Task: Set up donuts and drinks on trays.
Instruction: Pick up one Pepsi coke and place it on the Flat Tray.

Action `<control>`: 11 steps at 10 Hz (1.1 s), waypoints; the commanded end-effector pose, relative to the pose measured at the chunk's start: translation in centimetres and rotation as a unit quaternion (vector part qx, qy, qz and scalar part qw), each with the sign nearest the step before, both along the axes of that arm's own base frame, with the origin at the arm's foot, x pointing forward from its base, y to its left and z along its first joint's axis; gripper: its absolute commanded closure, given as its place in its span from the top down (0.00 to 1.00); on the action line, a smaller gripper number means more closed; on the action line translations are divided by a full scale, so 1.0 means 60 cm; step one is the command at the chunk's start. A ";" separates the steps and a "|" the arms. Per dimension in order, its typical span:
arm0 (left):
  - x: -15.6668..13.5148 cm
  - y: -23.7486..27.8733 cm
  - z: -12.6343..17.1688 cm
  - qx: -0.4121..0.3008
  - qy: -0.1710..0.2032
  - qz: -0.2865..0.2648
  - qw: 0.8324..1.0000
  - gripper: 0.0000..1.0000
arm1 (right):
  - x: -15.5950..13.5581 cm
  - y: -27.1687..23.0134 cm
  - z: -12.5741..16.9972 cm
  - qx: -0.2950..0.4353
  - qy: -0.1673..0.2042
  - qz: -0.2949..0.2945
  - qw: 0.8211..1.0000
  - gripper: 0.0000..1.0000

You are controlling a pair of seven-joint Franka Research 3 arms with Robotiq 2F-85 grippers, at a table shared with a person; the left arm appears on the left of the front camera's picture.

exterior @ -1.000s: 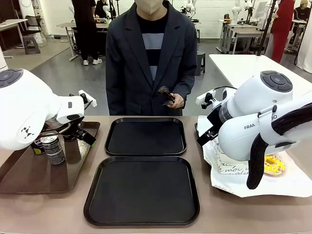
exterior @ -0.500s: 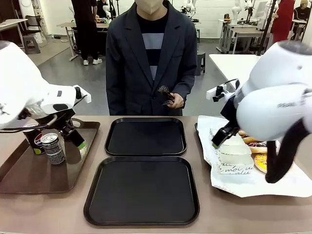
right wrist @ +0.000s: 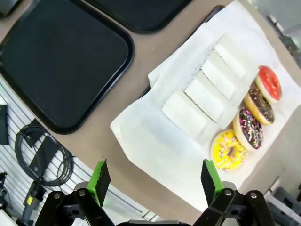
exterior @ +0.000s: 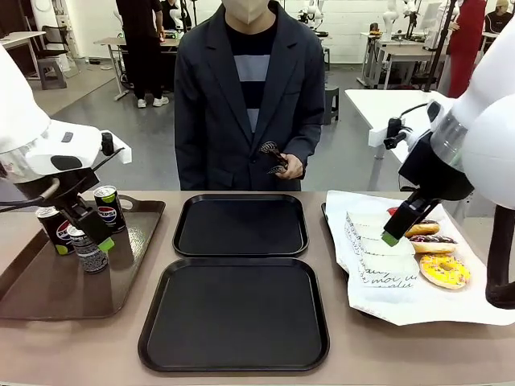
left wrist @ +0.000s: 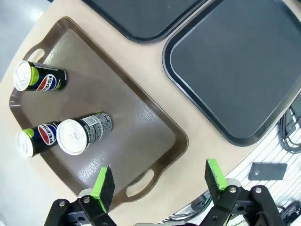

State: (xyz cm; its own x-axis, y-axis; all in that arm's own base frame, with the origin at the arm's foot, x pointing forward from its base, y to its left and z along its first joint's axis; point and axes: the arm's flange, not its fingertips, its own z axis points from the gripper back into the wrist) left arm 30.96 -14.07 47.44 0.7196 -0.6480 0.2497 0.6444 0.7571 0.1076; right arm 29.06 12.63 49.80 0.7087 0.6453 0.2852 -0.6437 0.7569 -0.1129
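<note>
Well, the left gripper (left wrist: 157, 176) is wide open above the brown tray (left wrist: 141, 120) — the drinks (left wrist: 75, 136) stand a bit aside, at the bench's (exterior: 80, 346) left end. The right gripper (right wrist: 155, 181), wide too, hangs near the donuts (right wrist: 248, 128) at the right end.

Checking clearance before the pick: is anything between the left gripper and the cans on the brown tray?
Nothing visible. The left gripper, open, hangs over the brown tray; the grey can and two Pepsi cans stand uncovered, with only bare tray between them and it.
</note>
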 end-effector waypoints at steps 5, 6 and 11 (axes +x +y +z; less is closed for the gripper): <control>0.023 0.129 0.015 -0.383 0.033 0.076 0.920 1.00 | 0.051 -0.177 -0.049 0.297 0.079 -0.097 0.947 1.00; 0.019 0.172 0.017 -0.459 0.036 0.076 0.885 1.00 | 0.051 -0.226 -0.056 0.338 0.080 -0.122 0.930 1.00; 0.007 0.388 -0.054 -0.609 0.044 0.188 0.769 1.00 | -0.001 -0.482 -0.105 0.521 0.081 -0.198 0.826 1.00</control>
